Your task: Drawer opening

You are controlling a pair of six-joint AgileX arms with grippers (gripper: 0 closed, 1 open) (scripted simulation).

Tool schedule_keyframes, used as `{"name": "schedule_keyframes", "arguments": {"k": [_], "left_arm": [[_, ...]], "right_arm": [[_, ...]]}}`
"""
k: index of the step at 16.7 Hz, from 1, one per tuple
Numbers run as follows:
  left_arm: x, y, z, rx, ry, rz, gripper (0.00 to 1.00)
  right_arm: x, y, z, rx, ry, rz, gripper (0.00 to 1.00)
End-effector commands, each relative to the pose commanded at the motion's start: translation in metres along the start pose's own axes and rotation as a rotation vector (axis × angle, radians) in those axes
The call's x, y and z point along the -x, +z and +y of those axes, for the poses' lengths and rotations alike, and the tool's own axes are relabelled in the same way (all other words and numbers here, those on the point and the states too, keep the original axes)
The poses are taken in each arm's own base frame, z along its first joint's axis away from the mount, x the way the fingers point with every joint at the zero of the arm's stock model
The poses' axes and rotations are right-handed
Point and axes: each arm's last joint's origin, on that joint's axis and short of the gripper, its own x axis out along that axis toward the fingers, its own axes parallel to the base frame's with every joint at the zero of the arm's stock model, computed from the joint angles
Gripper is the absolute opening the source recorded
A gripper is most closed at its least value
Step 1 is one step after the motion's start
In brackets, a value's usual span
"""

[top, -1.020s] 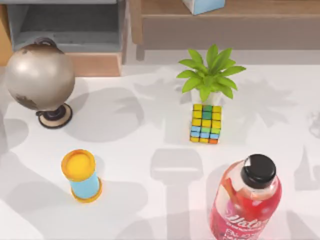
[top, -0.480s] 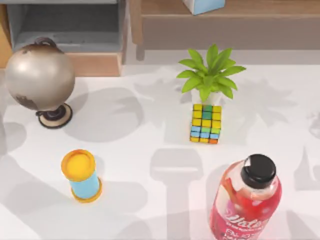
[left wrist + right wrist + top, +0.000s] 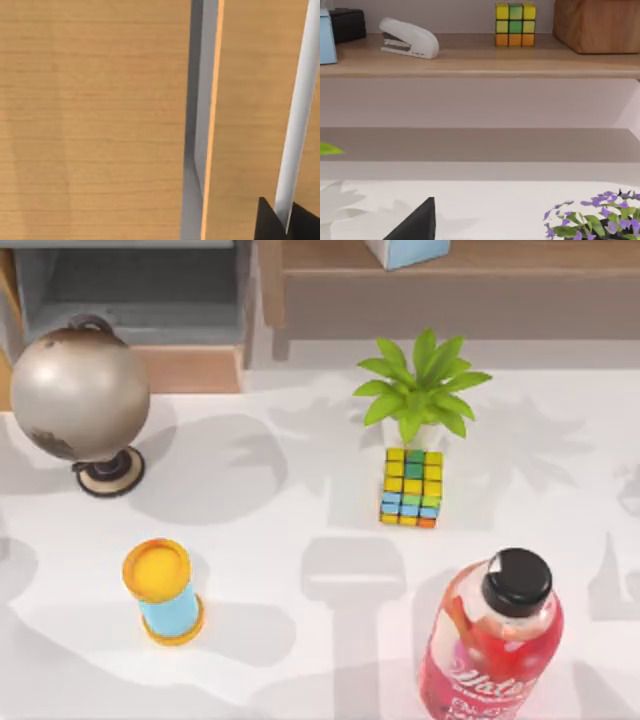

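Drawer (image 3: 130,290) is seen pulled out at the upper left of the top view, its grey inside exposed behind the globe (image 3: 78,390). Wood panels and a white bar (image 3: 300,110) are shown close up by the left wrist camera, where a dark fingertip (image 3: 272,220) is glimpsed; whether either pincer is spread cannot be told.

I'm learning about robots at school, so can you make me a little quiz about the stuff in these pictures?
1. True or false: the globe stands at the table's left side.
2. What sits right in front of the green plant? A) a stapler B) the colourful cube C) a cup
3. Fill in: the red bottle has a ____ cap.

Key: 1 true. 2 B. 3 black.
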Motion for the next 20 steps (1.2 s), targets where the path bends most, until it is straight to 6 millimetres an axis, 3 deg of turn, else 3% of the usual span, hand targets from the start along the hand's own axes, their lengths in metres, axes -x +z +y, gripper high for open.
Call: {"name": "schedule_keyframes", "arguments": {"k": [5, 12, 17, 20], "left_arm": [[0.003, 0.000, -0.001, 0.000, -0.002, 0.000, 0.00], [0.059, 0.000, -0.002, 0.002, -0.005, 0.000, 0.00], [0.062, 0.000, -0.003, 0.001, -0.005, -0.001, 0.00], [0.081, -0.003, -0.003, -0.003, 0.000, -0.003, 0.00]], "right_arm": [[0.000, 0.000, 0.000, 0.000, 0.000, 0.000, 1.00], [0.000, 0.000, 0.000, 0.000, 0.000, 0.000, 1.00], [0.000, 0.000, 0.000, 0.000, 0.000, 0.000, 1.00], [0.000, 0.000, 0.000, 0.000, 0.000, 0.000, 1.00]]}}
